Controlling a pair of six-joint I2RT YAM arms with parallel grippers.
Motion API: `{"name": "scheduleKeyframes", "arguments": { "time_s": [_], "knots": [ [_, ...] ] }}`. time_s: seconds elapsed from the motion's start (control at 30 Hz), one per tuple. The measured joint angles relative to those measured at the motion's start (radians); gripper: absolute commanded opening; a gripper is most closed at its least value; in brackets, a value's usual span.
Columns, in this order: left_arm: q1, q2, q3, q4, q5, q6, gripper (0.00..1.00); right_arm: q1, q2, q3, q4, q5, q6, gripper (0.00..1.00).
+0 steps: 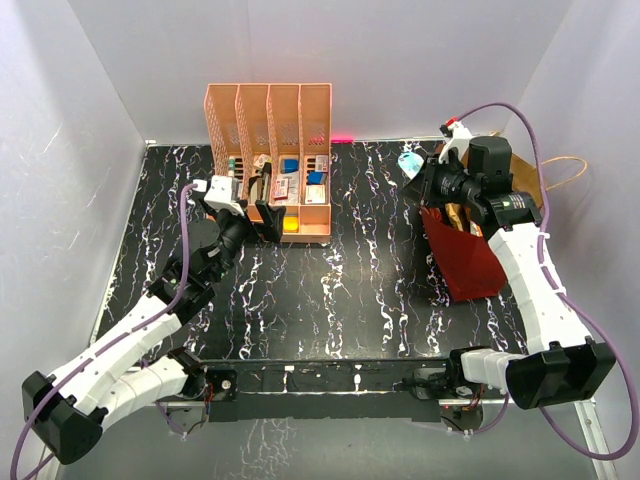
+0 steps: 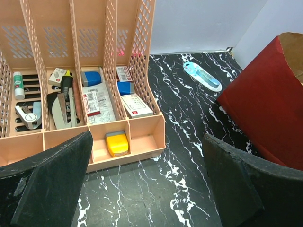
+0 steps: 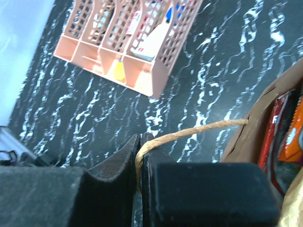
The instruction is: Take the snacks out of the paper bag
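The dark red paper bag (image 1: 470, 258) stands at the right of the table, its brown inside showing at the top. My right gripper (image 1: 428, 186) is at the bag's mouth. In the right wrist view it (image 3: 141, 142) is shut on the bag's thin loop handle (image 3: 189, 134). Snacks show inside the bag: a red packet (image 3: 272, 137), an orange packet (image 3: 293, 135) and a gold one (image 3: 291, 213). My left gripper (image 1: 268, 225) is open and empty, raised in front of the organiser. The bag also shows in the left wrist view (image 2: 270, 109), right of the open gripper (image 2: 147, 189).
A peach slotted organiser (image 1: 318, 120) with stationery stands at the back centre, close ahead of my left gripper (image 2: 142, 137). A light-blue-and-white oval packet (image 1: 410, 163) lies on the table behind the bag. The bag's second handle (image 1: 565, 175) sticks out to the right.
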Motion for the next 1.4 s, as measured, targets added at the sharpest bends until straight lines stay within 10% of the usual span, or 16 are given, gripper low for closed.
{"name": "scheduleKeyframes", "arguments": {
  "time_s": [0.53, 0.9, 1.4],
  "knots": [
    [0.0, 0.018, 0.0, -0.01, 0.006, -0.002, 0.98, 0.208, -0.001, -0.013, 0.06, -0.096, 0.183, 0.09],
    [0.0, 0.026, 0.0, -0.011, 0.006, -0.002, 0.98, 0.222, -0.072, 0.071, -0.064, 0.045, 0.131, 0.92],
    [-0.002, 0.037, 0.006, -0.029, 0.006, -0.011, 0.98, 0.222, -0.47, 0.061, -0.296, 0.734, 0.009, 0.98]
  ]
}}
